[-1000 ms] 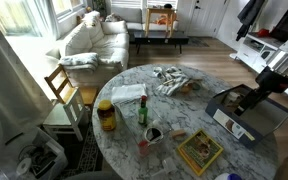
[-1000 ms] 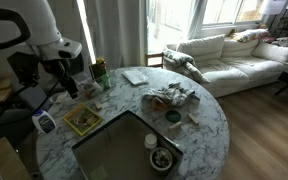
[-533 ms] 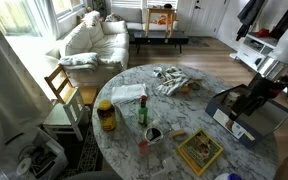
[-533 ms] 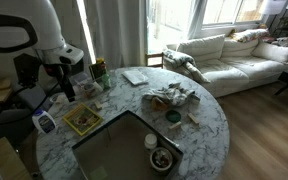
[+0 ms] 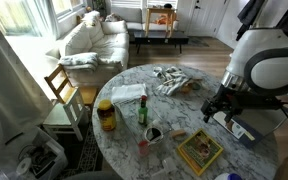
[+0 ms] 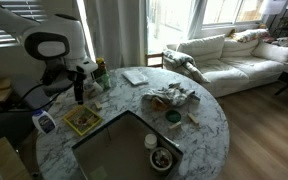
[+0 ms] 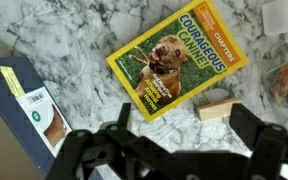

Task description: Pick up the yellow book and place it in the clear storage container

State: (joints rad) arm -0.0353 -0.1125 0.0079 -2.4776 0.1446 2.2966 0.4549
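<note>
On the round marble tabletop [image 5: 174,95], we see the dark blue box [image 6: 109,155] taking up a long stretch by one edge, open with no lid on. The fingers [image 7: 259,150] hang above the tabletop, spread wide apart with nothing between them. Below them the yellow book [image 6: 82,120] lies flat, cover up, just beside a corner of the box. In the wrist view the dark blue box [image 7: 19,95] with a white label lies near the book, and a small wooden block [image 7: 216,108] sits just beside the book's lower edge.
</note>
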